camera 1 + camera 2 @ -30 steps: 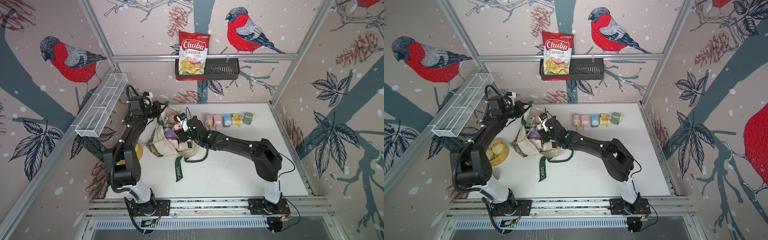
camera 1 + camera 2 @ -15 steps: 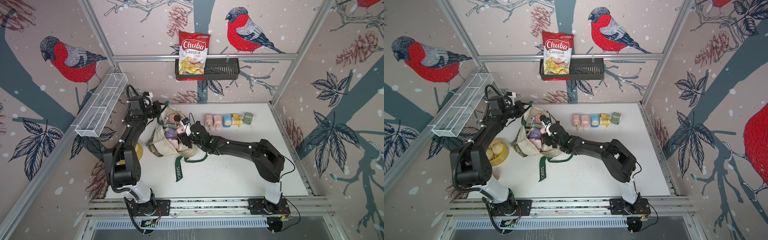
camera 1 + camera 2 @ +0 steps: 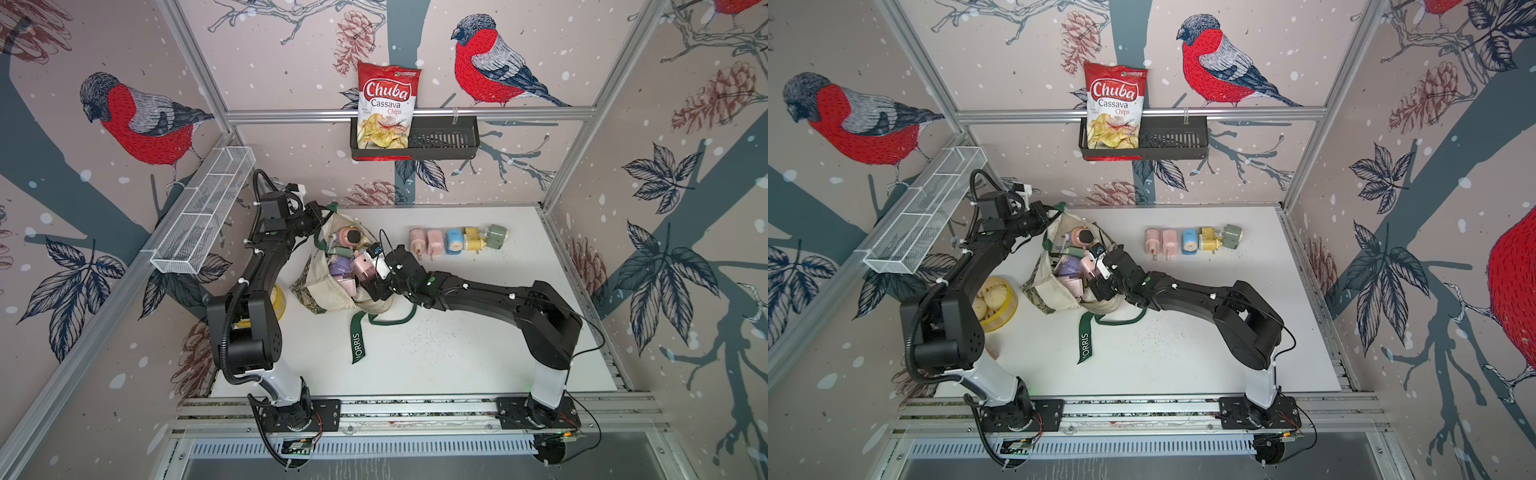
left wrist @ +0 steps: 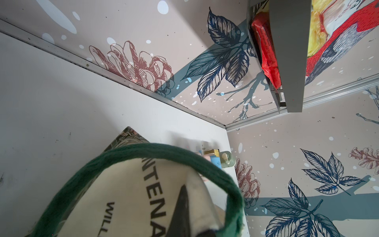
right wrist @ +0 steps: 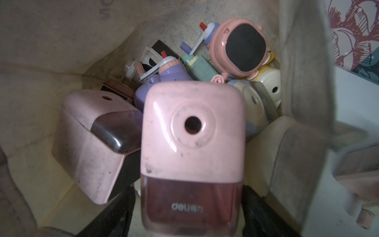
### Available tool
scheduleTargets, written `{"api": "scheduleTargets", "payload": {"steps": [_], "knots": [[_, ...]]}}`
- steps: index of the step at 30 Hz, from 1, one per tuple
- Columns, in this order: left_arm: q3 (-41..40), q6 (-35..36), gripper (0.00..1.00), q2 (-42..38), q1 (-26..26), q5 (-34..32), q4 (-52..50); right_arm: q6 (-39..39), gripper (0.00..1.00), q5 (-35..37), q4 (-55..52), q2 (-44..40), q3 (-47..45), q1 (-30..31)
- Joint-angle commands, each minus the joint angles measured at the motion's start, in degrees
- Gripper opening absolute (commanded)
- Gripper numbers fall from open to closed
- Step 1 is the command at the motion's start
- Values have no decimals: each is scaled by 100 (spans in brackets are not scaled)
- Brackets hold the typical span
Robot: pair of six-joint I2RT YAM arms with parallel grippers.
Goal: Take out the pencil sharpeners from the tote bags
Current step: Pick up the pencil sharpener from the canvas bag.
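Note:
The cream tote bag (image 3: pixel 322 291) (image 3: pixel 1050 291) lies on the white table with its mouth held open and several pencil sharpeners inside. My left gripper (image 3: pixel 322 214) (image 4: pixel 184 197) is shut on the bag's far rim by the green handle (image 4: pixel 155 149). My right gripper (image 3: pixel 368 284) (image 5: pixel 189 205) is inside the mouth, open, with a finger on each side of a pink sharpener (image 5: pixel 192 133) (image 3: pixel 362 266) (image 3: pixel 1090 264). A second pink sharpener (image 5: pixel 92 139), a purple one (image 5: pixel 164 76) and a round pink one (image 5: pixel 240 47) lie around it. Several more sharpeners (image 3: pixel 457 241) (image 3: pixel 1192 241) stand in a row on the table.
A yellow bowl of pale discs (image 3: pixel 1000 299) sits left of the bag, behind my left arm. The bag's loose green strap (image 3: pixel 358 340) trails toward the front. A chips bag (image 3: pixel 386 110) stands in a black basket (image 3: pixel 444 139) on the back wall. A white wire basket (image 3: pixel 203 212) hangs on the left wall.
My right gripper has moved from the far part of the bag's mouth toward the near side, and its jaws have spread wider. The left arm has held still.

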Motion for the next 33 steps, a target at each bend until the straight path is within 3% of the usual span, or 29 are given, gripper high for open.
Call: {"api": "scheduleTargets", "payload": {"steps": [1,19,25,33], "knots": [[77,76,0,-68,29,195,938,-216,86,-89,-384,-84,113,-17],[91,60,0,-107,47,240,942,-82,90,-95,-3024,1496,3063,-179],[92,69,0,-134,64,233,942,-74,81,-310,-3783,2016,4122,-210],[84,49,0,-122,83,246,959,-73,71,-122,-4312,2386,4846,-210]]}}
